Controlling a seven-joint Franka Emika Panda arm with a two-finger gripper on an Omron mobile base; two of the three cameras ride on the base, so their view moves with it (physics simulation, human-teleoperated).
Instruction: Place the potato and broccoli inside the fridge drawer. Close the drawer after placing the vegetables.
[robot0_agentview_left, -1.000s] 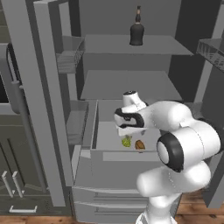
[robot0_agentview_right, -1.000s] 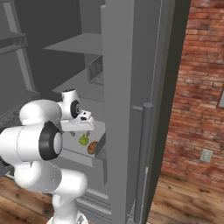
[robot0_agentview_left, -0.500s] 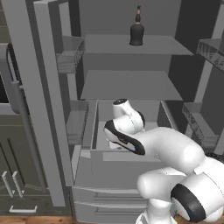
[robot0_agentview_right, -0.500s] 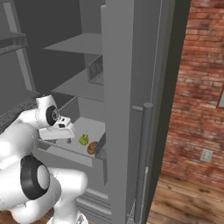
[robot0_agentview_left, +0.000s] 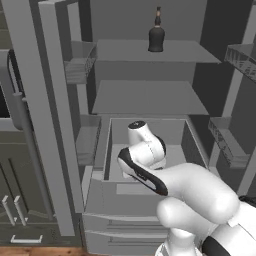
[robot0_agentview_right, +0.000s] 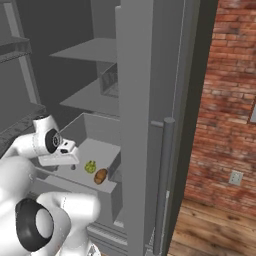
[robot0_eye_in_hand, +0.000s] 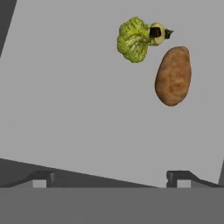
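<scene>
The fridge drawer (robot0_agentview_right: 112, 192) stands pulled out below the lowest shelf (robot0_agentview_left: 149, 97), a wide, deep, plain light-grey box with tall side walls and a lower front. Two things lie on its flat floor: the potato (robot0_eye_in_hand: 173, 76) and the broccoli (robot0_eye_in_hand: 134, 39). In the right base view they sit side by side toward the drawer's front right corner, the broccoli (robot0_agentview_right: 90, 166) just behind and left of the potato (robot0_agentview_right: 101, 176), close but with a thin gap between them.

In the hand view the potato is a smooth brown oval lying flat, its long axis running nearly up and down the picture with the top end leaning slightly right. The broccoli is a small yellow-green floret with a bumpy head; it lies on its side, head to the left and the short pale stalk pointing right, the cut end showing dark. The stalk end lies just above the potato's upper end.

The fingers (robot0_eye_in_hand: 110, 178) stand spread wide apart with nothing between them, their two dark tips rising at the bottom of the hand view, well apart from both vegetables. In the right base view the hand (robot0_agentview_right: 60, 155) hangs over the left part of the drawer, above its floor.

A dark bottle (robot0_agentview_left: 156, 33) stands upright on the upper shelf (robot0_agentview_left: 155, 51). To the right, beyond the open fridge door (robot0_agentview_right: 150, 125), are a red brick wall (robot0_agentview_right: 225, 105) and a wooden floor (robot0_agentview_right: 215, 235).
</scene>
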